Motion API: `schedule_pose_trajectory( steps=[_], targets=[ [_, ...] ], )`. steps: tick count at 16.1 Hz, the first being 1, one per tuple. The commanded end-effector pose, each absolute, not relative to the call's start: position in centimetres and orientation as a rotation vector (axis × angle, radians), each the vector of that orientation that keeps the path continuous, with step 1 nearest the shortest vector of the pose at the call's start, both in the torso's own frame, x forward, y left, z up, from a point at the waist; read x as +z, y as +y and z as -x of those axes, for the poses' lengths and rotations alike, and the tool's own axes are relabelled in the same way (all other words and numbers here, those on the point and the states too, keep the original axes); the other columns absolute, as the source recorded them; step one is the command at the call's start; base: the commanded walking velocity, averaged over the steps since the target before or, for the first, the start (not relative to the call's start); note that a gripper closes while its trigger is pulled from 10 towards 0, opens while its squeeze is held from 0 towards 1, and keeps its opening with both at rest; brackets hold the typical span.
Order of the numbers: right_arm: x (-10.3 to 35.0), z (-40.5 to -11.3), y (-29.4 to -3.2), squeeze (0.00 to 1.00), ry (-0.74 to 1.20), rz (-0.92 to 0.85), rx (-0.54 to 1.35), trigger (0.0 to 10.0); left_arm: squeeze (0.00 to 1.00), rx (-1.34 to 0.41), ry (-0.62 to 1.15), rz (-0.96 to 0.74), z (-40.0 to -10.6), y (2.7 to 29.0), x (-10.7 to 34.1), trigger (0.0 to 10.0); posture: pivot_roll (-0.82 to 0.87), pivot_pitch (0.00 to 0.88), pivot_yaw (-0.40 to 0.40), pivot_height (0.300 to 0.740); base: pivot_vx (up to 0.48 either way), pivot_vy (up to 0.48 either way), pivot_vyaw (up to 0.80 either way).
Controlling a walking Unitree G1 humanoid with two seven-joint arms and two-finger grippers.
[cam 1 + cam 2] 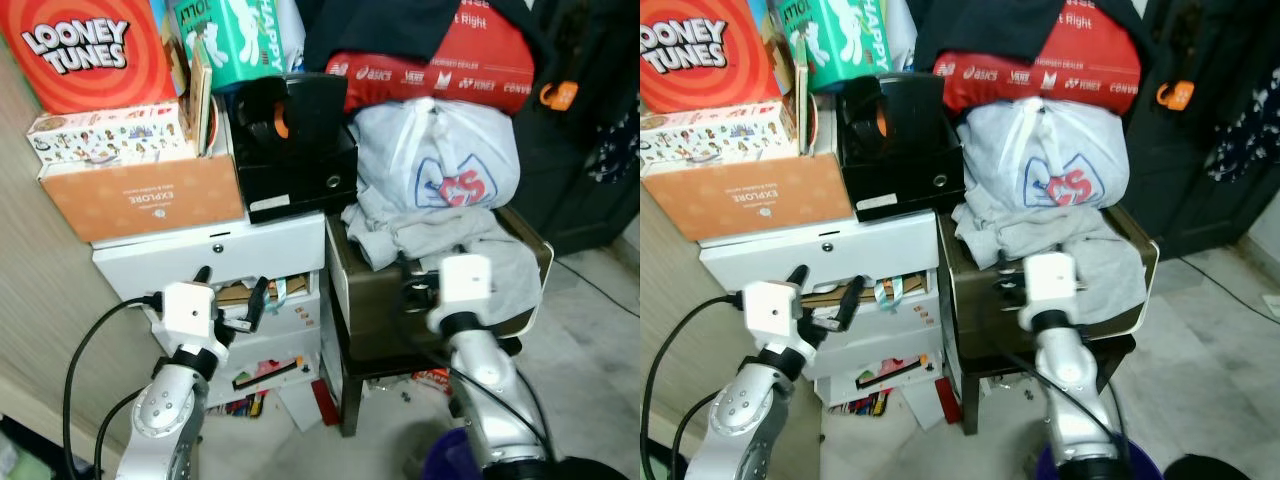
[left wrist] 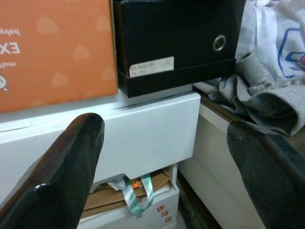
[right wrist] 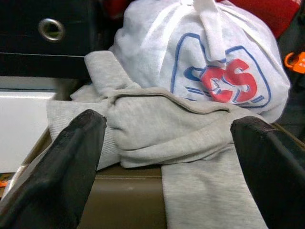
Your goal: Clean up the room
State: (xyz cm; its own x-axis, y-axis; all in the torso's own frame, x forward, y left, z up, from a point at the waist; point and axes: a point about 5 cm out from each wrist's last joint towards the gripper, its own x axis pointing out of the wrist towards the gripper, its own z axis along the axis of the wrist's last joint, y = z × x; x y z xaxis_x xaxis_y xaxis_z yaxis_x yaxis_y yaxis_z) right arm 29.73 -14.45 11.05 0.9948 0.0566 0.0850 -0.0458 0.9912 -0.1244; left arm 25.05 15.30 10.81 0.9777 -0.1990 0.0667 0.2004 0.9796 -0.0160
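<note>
A crumpled grey garment [image 1: 445,238] lies on a brown side table [image 1: 352,290] and hangs over its front edge. Behind it sits a knotted white plastic bag [image 1: 440,150] with a red and blue logo. My right gripper [image 3: 167,157] is open just in front of the garment, at the table's front edge, with nothing between its fingers [image 3: 62,157]. My left gripper [image 1: 232,290] is open before a white drawer unit [image 1: 220,250], level with a partly open drawer with cardboard and a green ribbon [image 2: 136,195] sticking out.
A black box [image 1: 290,150] and an orange carton [image 1: 140,195] stand on the drawer unit, with a Looney Tunes box [image 1: 90,50] behind. A red bag [image 1: 440,65] tops the pile. Papers and small bits [image 1: 300,400] litter the floor under the units. A wooden wall is at left.
</note>
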Motion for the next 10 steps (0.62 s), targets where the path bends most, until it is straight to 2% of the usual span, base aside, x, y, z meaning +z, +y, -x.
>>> schedule_pose_trajectory(
  steps=[1,4,10],
  targets=[
    [11.36,-29.93,-13.48,0.00,-0.098,0.108,0.081,10.0,0.00,-0.187,-0.052,0.006,-24.90,15.98,10.69,10.0,-0.02,0.015,-0.003,0.740,0.000,-0.240,0.00],
    [11.38,-29.98,-13.46,0.00,-0.098,0.108,0.082,10.0,0.00,-0.186,-0.049,0.008,-24.91,15.95,10.62,10.0,-0.02,0.015,-0.003,0.740,0.000,-0.240,0.00],
    [11.46,-29.93,-13.38,0.00,-0.099,0.115,0.086,10.0,0.00,-0.156,-0.056,0.008,-24.89,16.15,10.60,10.0,-0.02,0.027,-0.007,0.740,0.000,0.000,0.00]
  ],
)
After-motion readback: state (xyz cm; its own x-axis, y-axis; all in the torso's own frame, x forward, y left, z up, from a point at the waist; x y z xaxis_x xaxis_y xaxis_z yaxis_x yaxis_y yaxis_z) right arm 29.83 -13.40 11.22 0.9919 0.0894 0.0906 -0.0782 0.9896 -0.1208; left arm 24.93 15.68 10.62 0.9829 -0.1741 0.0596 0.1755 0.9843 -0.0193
